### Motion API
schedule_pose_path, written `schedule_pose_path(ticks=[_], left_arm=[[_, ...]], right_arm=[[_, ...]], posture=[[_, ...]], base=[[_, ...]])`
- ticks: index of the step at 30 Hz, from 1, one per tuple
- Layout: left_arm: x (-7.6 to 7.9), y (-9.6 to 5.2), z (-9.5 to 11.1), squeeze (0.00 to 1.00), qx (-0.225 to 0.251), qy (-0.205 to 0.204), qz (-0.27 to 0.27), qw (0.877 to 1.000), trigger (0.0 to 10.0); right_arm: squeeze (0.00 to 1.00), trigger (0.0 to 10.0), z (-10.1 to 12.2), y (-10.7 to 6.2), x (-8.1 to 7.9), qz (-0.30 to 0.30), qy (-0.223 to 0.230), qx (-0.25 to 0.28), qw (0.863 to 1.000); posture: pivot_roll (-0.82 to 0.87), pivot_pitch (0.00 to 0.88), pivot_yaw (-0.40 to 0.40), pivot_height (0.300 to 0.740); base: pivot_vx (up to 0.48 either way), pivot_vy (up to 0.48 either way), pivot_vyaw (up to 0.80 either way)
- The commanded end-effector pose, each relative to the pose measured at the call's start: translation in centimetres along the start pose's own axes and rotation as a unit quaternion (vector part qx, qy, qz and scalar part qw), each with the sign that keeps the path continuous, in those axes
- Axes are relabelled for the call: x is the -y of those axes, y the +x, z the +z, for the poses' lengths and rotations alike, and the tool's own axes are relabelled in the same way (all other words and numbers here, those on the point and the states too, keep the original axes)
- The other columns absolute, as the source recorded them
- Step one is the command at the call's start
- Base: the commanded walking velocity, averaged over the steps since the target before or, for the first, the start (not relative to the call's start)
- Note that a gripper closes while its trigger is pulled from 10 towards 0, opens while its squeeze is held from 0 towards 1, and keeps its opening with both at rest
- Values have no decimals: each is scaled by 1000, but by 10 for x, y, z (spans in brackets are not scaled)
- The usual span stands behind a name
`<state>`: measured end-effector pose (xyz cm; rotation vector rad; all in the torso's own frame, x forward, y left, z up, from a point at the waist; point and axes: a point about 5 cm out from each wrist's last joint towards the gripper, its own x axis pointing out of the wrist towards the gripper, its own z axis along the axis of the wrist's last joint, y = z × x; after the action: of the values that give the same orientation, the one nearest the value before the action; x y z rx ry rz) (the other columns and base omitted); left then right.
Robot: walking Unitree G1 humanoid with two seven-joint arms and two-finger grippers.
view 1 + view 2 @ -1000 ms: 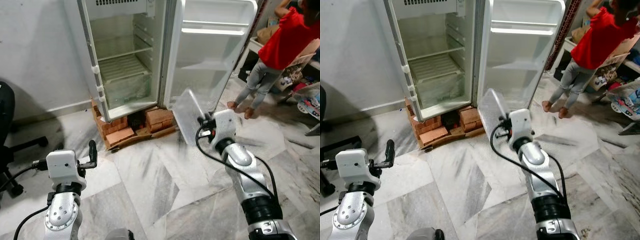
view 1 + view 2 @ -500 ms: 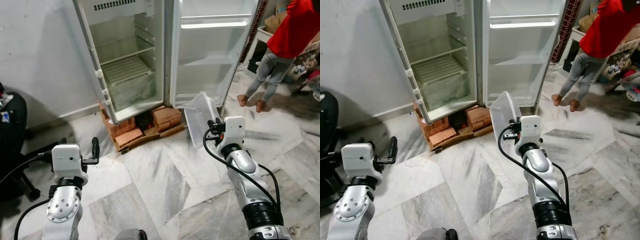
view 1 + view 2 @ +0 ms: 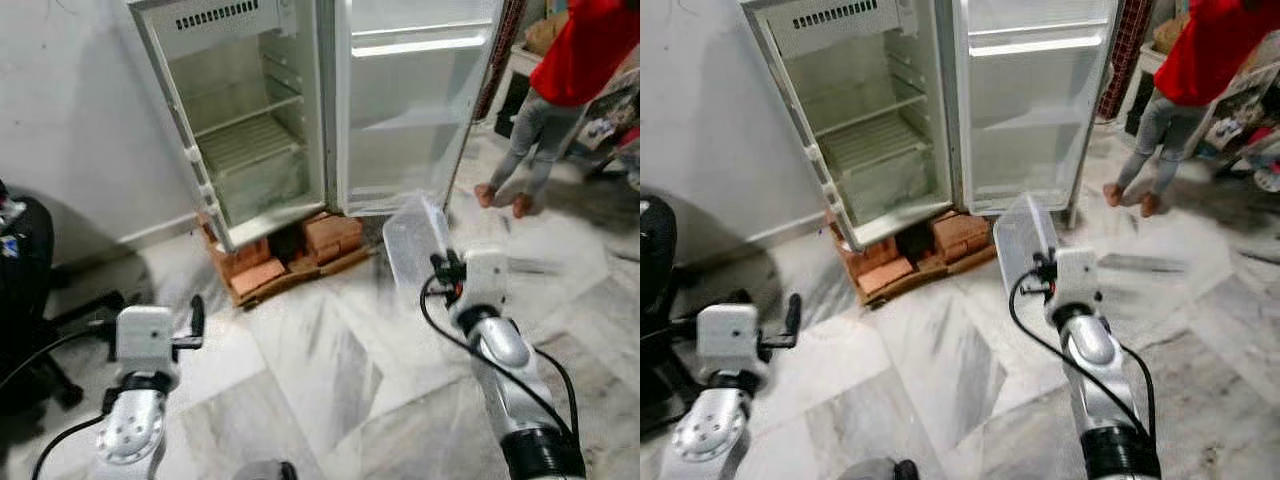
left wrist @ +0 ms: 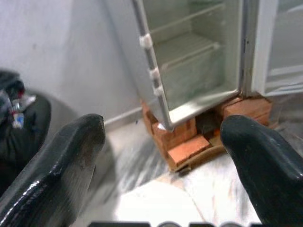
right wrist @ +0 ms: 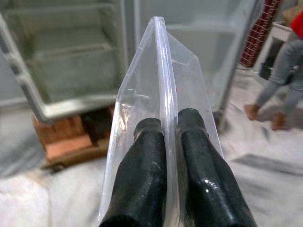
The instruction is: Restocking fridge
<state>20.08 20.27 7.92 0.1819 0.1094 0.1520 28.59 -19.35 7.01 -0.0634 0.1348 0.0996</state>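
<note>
Right hand [image 5: 170, 127] gripping apparently clear container [image 5: 161, 90]

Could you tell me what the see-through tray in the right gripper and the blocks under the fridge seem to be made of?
The clear rectangular tray, pinched at its rim by the right gripper, looks like thin glossy plastic: transparent, with light glinting on its edges. The reddish-orange blocks propping the white fridge look like rough, matte fired-clay bricks, though blur leaves this uncertain.
</note>
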Motion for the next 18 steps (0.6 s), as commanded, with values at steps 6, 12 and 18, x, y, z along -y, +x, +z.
schedule_pose_path(ticks=[6,12,18], left_arm=[[-8,-12,0,0,8,8,19,1000,10000],[0,-29,-11,0,-9,17,4,1000,10000],[-1,-29,-11,0,-11,23,15,1000,10000]], right_arm=[[0,10000,4,-6,-7,25,-11,11,1000],[0,10000,0,-15,-12,29,-8,2,1000],[0,10000,0,-19,-10,33,-41,4,999]], posture=[[91,10,-36,740],[78,23,-24,740],[77,37,-26,740]], base=[[0,0,0],[0,0,0],[0,0,0]])
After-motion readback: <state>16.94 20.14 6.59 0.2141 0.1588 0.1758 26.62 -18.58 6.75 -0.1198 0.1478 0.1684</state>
